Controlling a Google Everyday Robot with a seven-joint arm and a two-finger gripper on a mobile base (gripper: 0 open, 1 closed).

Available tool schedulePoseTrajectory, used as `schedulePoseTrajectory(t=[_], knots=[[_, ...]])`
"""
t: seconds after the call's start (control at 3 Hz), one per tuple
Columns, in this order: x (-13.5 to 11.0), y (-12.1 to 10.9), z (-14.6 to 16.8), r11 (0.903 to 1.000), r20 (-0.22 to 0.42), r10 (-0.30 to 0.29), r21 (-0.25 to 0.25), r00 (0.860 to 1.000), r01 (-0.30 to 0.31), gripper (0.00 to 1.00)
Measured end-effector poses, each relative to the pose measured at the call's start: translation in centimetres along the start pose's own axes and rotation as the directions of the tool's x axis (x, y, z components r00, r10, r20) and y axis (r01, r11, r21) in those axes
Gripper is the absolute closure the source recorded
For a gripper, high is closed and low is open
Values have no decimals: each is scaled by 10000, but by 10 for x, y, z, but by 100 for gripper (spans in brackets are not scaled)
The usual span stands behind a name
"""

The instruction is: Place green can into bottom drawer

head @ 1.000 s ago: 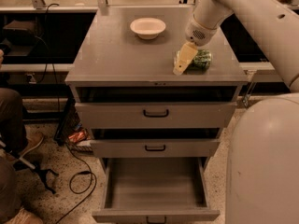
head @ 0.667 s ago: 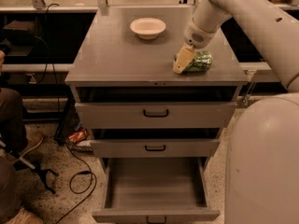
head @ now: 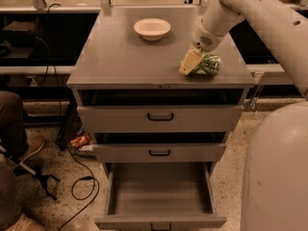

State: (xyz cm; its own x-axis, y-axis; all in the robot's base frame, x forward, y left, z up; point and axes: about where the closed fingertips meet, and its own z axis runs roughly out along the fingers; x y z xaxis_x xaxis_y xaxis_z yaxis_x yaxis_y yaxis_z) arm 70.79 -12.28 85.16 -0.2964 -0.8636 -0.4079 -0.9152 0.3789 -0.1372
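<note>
The green can (head: 209,65) lies on its side on the grey cabinet top (head: 120,57), near the right front edge. My gripper (head: 191,65) is down at the can's left end, with its pale yellowish tip covering that end. The arm comes in from the upper right. The bottom drawer (head: 159,196) is pulled wide open below, its inside bare and its front with a small dark handle (head: 160,225) at the lower edge of the view. The two shallower drawers above it stand slightly open.
A white bowl (head: 152,29) sits at the back middle of the cabinet top. My own pale body (head: 276,172) fills the lower right. A person's leg (head: 12,124), a chair base and black cables (head: 82,186) are on the floor at left.
My gripper has sunk slightly and settled at the can's left end. The can has shifted slightly to the right; the drawers have not moved.
</note>
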Motion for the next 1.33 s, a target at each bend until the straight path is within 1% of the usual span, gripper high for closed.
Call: schedulePoseTrajectory(t=[0.33, 0.67, 1.0, 1.33], knots=[[4, 13, -43, 9972, 526, -422, 641, 9977, 387, 100], [17, 66, -98, 9964, 1013, -444, 771, 9939, 366, 100], [39, 111, -93, 9992, 1284, 402, 19, 9909, -408, 100], [39, 111, -93, 9992, 1284, 403, 18, 9909, -409, 100]])
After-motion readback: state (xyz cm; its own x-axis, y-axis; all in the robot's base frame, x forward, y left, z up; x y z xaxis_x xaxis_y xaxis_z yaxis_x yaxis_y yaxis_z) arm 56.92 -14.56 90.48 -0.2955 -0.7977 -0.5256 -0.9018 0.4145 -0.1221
